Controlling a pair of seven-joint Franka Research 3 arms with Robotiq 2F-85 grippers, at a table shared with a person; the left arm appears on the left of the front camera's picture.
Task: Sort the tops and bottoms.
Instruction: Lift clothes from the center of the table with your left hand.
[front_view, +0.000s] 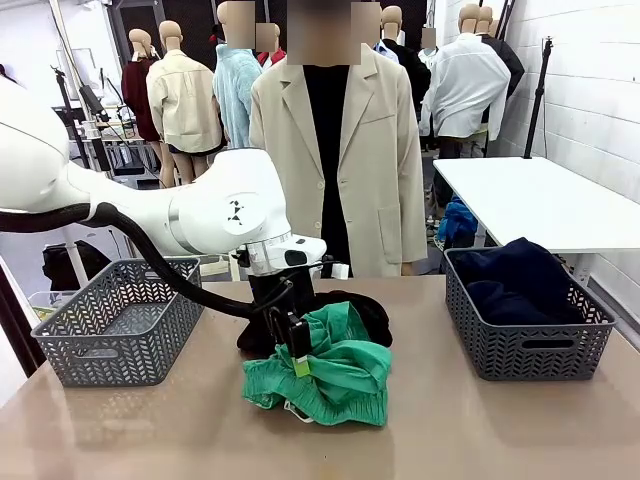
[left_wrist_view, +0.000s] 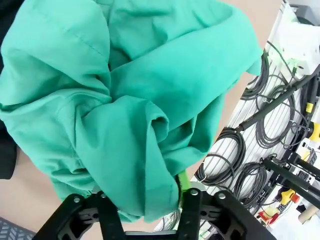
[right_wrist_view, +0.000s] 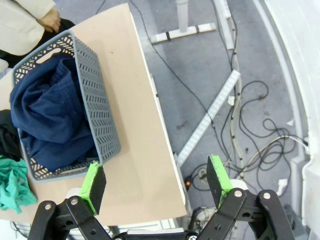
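The bright green garment (front_view: 335, 380) lies bunched at the middle of the table, over the black garment (front_view: 368, 312) behind it. My left gripper (front_view: 297, 358) points down into the green garment (left_wrist_view: 125, 100), and a fold of the cloth sits between its fingers (left_wrist_view: 147, 205). The black garment (left_wrist_view: 6, 160) shows at the left edge of the left wrist view. The dark navy garment (front_view: 515, 282) lies in the right basket (front_view: 525, 350). My right gripper (right_wrist_view: 155, 182) hangs open past the table's right edge, above the floor, away from the navy garment (right_wrist_view: 50, 115).
An empty grey basket (front_view: 110, 325) stands at the table's left. A person in a beige blazer (front_view: 375, 150) stands at the far side. A white table (front_view: 540, 195) is behind on the right. Cables (right_wrist_view: 240, 125) lie on the floor.
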